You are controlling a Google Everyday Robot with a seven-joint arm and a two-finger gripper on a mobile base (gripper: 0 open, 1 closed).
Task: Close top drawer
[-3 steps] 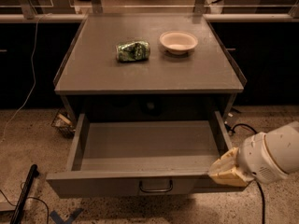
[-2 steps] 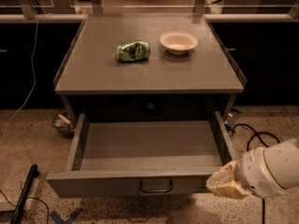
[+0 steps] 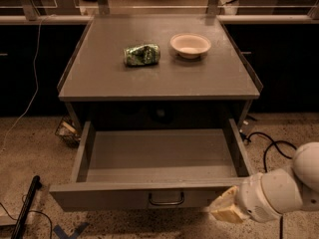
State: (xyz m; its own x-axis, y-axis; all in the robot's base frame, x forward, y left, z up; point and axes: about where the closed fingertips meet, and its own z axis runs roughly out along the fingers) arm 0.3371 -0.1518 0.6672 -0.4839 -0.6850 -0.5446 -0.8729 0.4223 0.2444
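The cream-coloured tool [image 3: 227, 212] is dropping lower and sliding leftward, now sitting just before the right end of the wide grey metal top drawer [image 3: 159, 153]; whether it is open or closed cannot be told. The drawer is still standing fully pulled out, so the push is probably about to begin.

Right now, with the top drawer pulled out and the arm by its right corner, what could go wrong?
The gripper sits at the right front corner of the top drawer, away from its central handle; an off-centre push might skew and jam it. A hard shove could jolt the bowl and green packet on the cabinet.
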